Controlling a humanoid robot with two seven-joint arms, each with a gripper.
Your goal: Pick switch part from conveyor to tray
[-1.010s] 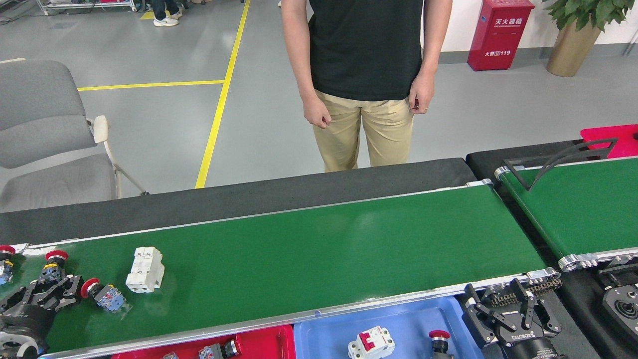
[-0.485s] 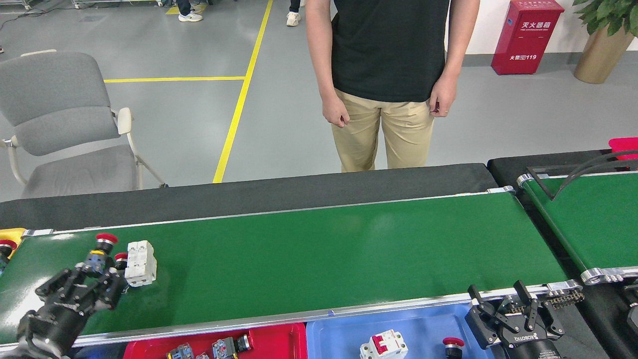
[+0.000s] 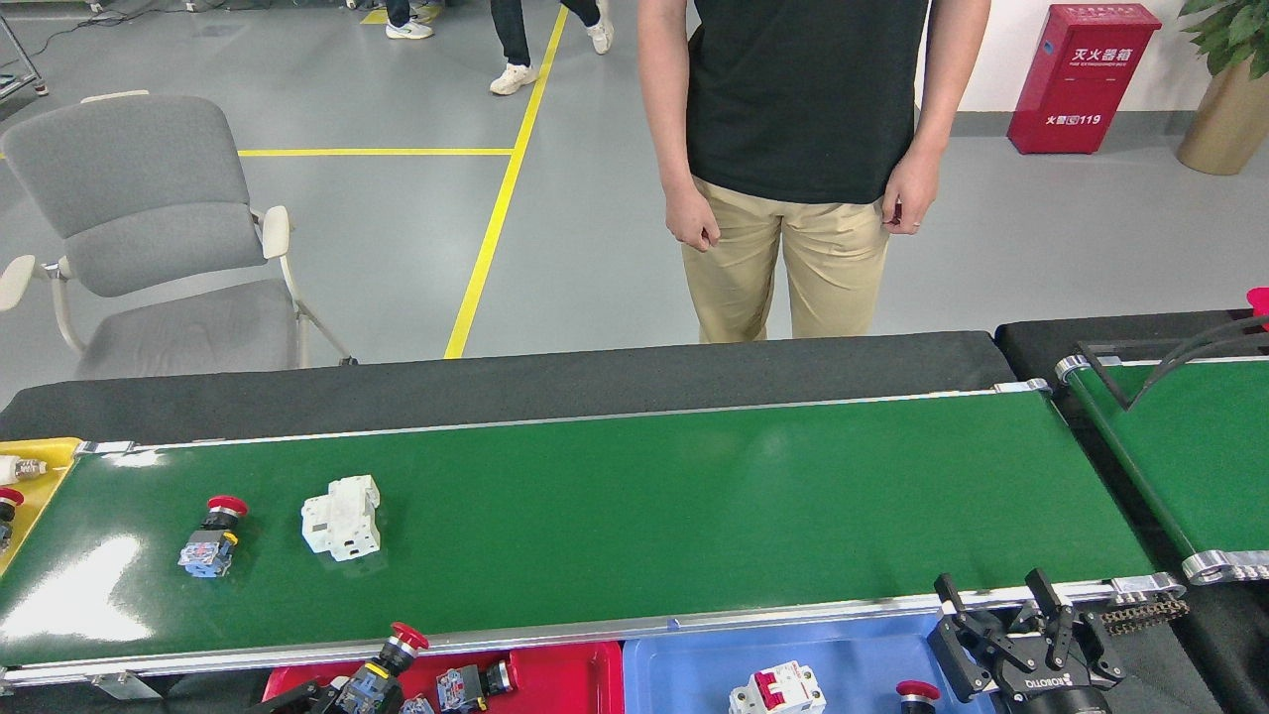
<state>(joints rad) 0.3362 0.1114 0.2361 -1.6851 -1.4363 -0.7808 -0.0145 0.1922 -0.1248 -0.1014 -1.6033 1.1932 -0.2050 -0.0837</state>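
At the bottom left edge of the head view, only the dark fingertips of the left gripper (image 3: 302,699) can be seen. They appear to be opening to release a red-capped push-button switch part (image 3: 385,662). This part is tilted, with its cap over the near silver rail and its body above the red plastic tray (image 3: 560,674). Half a second earlier the same gripper was spread over a cluster of parts on the long glossy dark-green conveyor (image 3: 644,496). It has since been drawn back off the belt, and one switch has been carried with it. The pick is therefore judged done, and only the release into the tray is left.

Two small switch pieces (image 3: 466,684) already lie in that red tray, just beside the part being released. Left on the belt are a second red-capped switch with a blue-grey base (image 3: 210,540) and a white moulded circuit breaker (image 3: 342,516). These two are now set apart, and the breaker has been turned from its earlier pose. Both would be taken in later cycles.

At the lower right, the right gripper (image 3: 991,607) is held with its fingers spread and empty, next to the blue plastic tray (image 3: 684,674). A white breaker with red levers (image 3: 778,689) rests in that tray.

Behind the conveyor a person in a black shirt (image 3: 808,99) stands well clear.
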